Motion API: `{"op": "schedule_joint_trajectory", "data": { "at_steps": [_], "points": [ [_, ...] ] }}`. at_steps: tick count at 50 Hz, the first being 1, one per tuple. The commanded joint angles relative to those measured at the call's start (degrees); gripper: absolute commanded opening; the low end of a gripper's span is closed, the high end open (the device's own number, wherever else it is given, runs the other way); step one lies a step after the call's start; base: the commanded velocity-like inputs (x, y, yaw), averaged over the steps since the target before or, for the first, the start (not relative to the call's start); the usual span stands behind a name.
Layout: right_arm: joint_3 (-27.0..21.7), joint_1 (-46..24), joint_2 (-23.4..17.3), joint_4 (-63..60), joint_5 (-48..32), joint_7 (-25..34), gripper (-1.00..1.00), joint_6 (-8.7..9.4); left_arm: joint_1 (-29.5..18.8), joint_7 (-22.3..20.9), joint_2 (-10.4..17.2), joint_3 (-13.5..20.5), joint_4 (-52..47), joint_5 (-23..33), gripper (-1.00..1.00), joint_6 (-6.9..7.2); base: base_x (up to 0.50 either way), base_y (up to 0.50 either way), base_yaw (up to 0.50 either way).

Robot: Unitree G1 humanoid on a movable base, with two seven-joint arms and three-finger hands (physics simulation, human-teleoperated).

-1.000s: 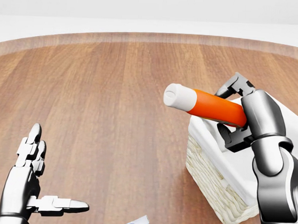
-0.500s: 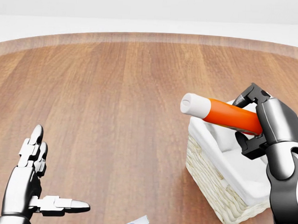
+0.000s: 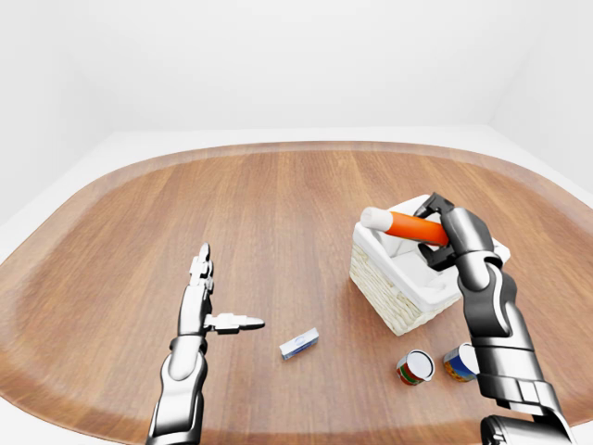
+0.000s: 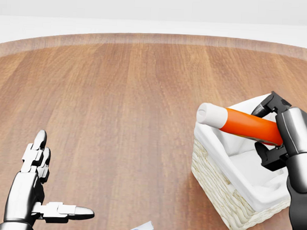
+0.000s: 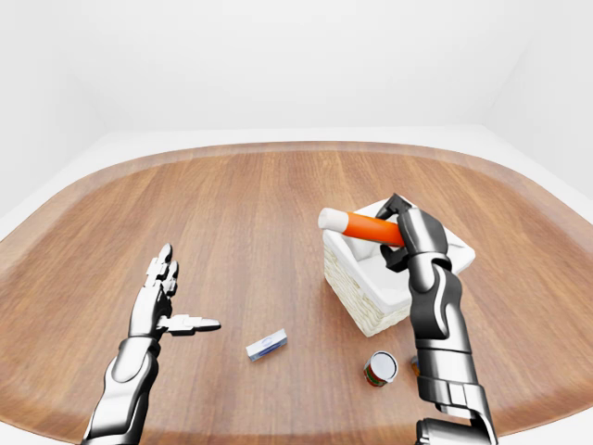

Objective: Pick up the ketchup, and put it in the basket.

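Above the basket (image 4: 213,149) on the desk (image 4: 118,92): ketchup (image 4: 248,125), lying nearly level, white cap toward view left, clenched at its orange body in the right robot hand (image 4: 278,134). Left robot hand (image 4: 33,191) released, fingers spread, holding nothing. Probably light, smooth, slightly squeezable; best gripped mid-body, not at the cap.

On my desk (image 3: 278,213) I count one ketchup bottle (image 4: 245,125), one wicker basket (image 3: 394,287), two small cans (image 3: 415,367) (image 3: 459,362) and one small white-and-blue box (image 3: 299,344). I have two hands (image 3: 199,297) (image 3: 445,232).
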Motion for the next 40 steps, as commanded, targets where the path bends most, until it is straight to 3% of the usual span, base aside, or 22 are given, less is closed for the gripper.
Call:
{"op": "schedule_joint_trajectory", "data": {
  "at_steps": [1,16,40],
  "points": [
    [-0.71,0.33,-0.11,0.06,-0.85,-1.03,-1.00,0.00,-0.04,-0.06,-0.04,-0.10,0.38,0.03,1.00,0.00,0.00,0.00,0.00],
    [-0.64,-2.18,-2.41,9.63,-0.99,-6.17,-1.00,0.00,-0.90,0.33,0.14,-0.22,2.63,0.21,1.00,0.00,0.00,0.00,0.00],
    [-3.45,1.77,-3.66,3.50,-1.40,-3.66,-1.00,0.00,-1.62,1.22,0.13,-1.14,5.72,1.25,1.00,0.00,0.00,0.00,0.00]
  ]
}}
